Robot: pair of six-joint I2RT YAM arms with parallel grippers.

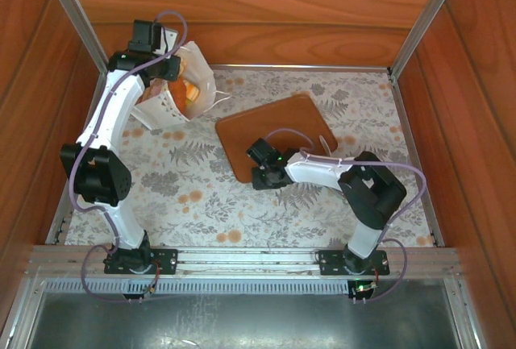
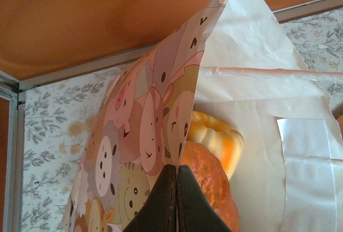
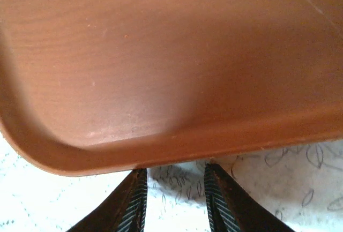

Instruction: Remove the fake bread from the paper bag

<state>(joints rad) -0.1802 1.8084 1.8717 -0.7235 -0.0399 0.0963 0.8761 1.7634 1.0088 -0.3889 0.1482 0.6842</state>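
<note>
Bread [image 2: 214, 135] lies inside the bag [image 2: 257, 82]: a striped yellow-orange roll above a reddish-orange loaf, both seen through the open mouth. The bag stands tilted at the far left corner of the table [image 1: 185, 196], close to the wooden wall. The left claw [image 2: 177, 194] is pressed together on the bag's patterned edge. The right claw [image 3: 174, 192] sits low at the near rim of the brown tray [image 3: 161, 55], fingers slightly apart, the table's floral top showing between them.

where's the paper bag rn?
Top view: the paper bag is at the far left, left of the brown tray. The left pincer is shut on its patterned edge.
</note>
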